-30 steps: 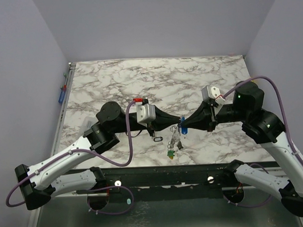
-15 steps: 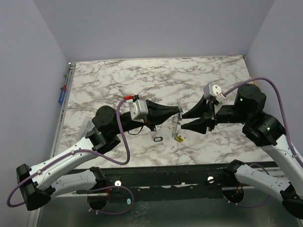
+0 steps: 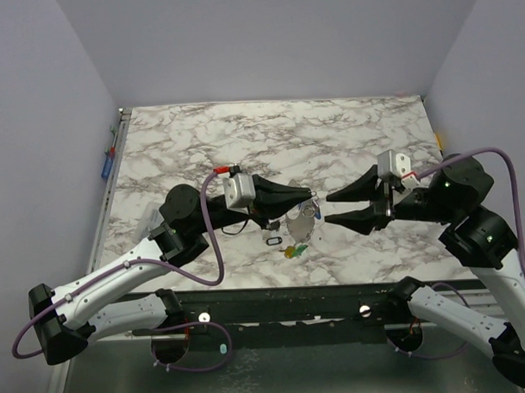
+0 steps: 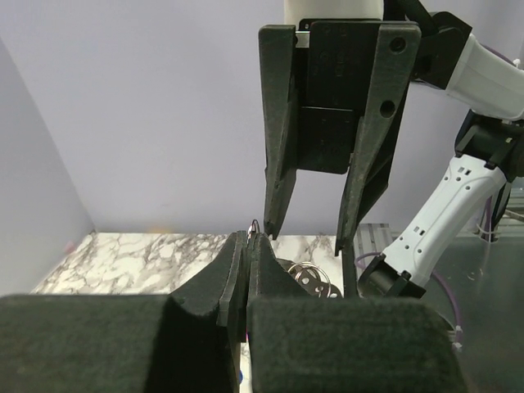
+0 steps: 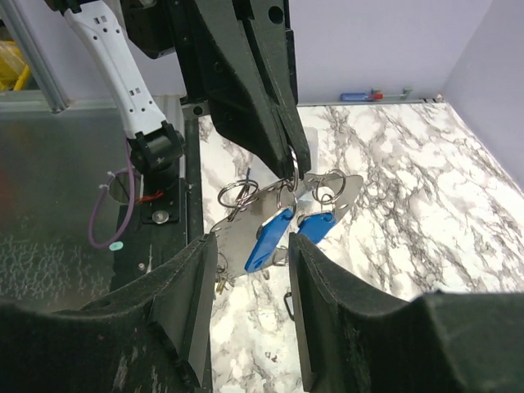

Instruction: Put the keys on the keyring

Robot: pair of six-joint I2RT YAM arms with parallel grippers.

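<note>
Left fingers [image 5: 260, 98] — keyring [image 5: 354, 182] between them

arms [image 3: 102, 284] white-black | cables [image 3: 214, 250] purple | left end effector [image 3: 312, 195], right end effector [image 3: 328, 208] black

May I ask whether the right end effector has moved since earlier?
Yes: the right end effector has drawn back rightward, toward the right edge of the table.

We log the keyring [image 5: 286, 190] pinched in the left gripper [image 5: 295, 168]'s closed jaws. Two blue keys [image 5: 270, 239] dangle beneath it, just ahead of the right gripper [image 3: 327, 208]'s parted jaws.
</note>
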